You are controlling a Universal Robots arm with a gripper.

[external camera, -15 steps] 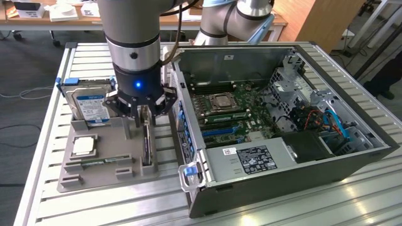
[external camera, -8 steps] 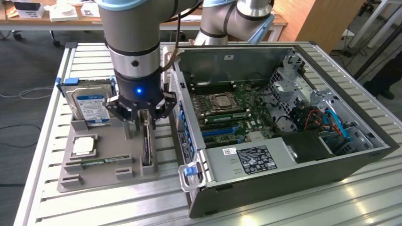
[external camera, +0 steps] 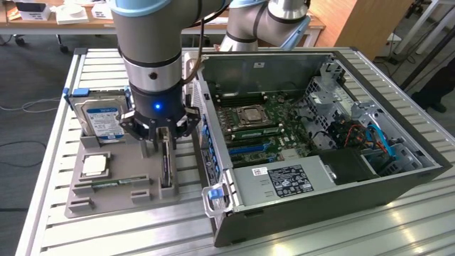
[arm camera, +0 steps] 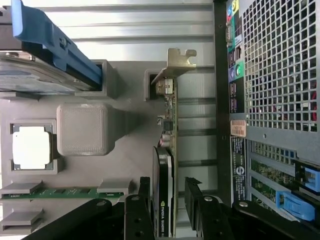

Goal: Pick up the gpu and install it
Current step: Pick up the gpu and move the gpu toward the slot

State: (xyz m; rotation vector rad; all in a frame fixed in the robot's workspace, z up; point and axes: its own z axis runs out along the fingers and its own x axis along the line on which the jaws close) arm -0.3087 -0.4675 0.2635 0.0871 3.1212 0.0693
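Directly beneath the gripper (external camera: pixel 165 140), between its two fingers (arm camera: pixel 195 197), the gpu (arm camera: pixel 165 165) stands on its long edge in a slot of the grey tray (external camera: pixel 106 205) on the bench (external camera: pixel 106 234). The gripper is released: its jaws stand spread with one finger on each side of the card, and nothing is held.

By its look, the card should be light and stiff, a thin board that will not flex in a firm pinch. It is also fragile, with small bare parts along one face that would suffer under the fingers. The best hold seems to be across the two flat faces, on the black cooler (arm camera: pixel 161 210) where the fingers now hang. That cover looks smooth, so it could slip under a weak squeeze. A grip far from the middle could let the card swing.

Seen edge-on from the wrist, the card is a slim green-edged board with the dark cover on one face. A few small chips sit farther along, away from the gripper. At the end farthest from the gripper is the silvery bracket (arm camera: pixel 176 62), with a bent tab.

On one side of the gripper, the hard drive (external camera: pixel 103 117) stands upright in the same tray. On the other side, close by, is the open computer case (external camera: pixel 320 208).
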